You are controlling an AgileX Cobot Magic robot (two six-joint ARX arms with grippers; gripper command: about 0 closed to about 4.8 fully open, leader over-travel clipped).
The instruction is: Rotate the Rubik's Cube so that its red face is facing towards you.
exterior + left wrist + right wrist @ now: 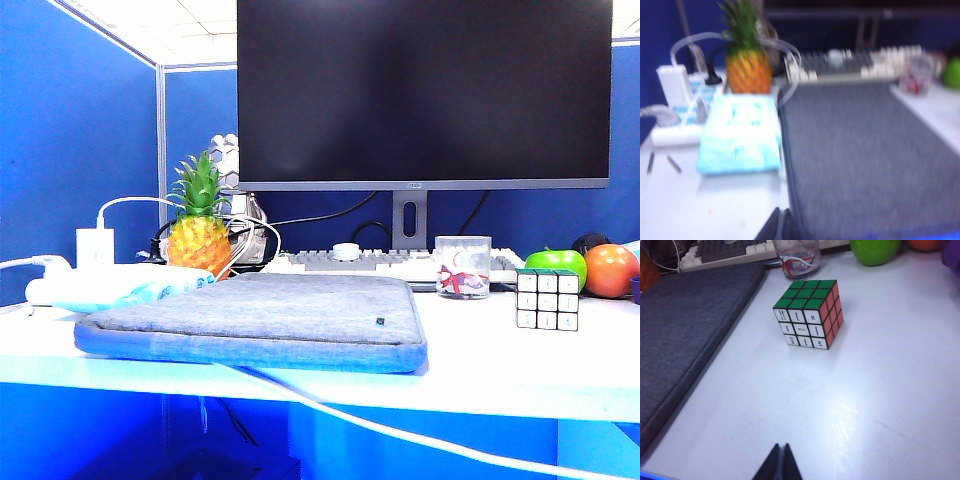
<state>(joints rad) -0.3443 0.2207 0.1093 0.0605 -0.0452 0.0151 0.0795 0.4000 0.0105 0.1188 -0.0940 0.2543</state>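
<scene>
The Rubik's Cube (pixel 547 299) stands on the white desk at the right, its white face turned to the exterior camera. In the right wrist view the Rubik's Cube (pixel 809 313) shows a green top, a white side toward the gripper and the red face (pixel 832 316) on its side. My right gripper (pixel 780 446) is shut and empty, a good way short of the cube over bare desk. My left gripper (pixel 781 211) is shut and empty at the edge of the grey laptop sleeve (pixel 865 155). Neither gripper shows in the exterior view.
The grey sleeve (pixel 260 320) fills the desk's middle. Behind stand a monitor (pixel 423 95), keyboard (pixel 390 265), clear cup (pixel 463 266), green apple (pixel 556 265), an orange fruit (pixel 611 270) and a toy pineapple (pixel 199 235). A wipes pack (pixel 740 135) and power strip (pixel 675 117) lie left. A white cable (pixel 400 430) hangs in front.
</scene>
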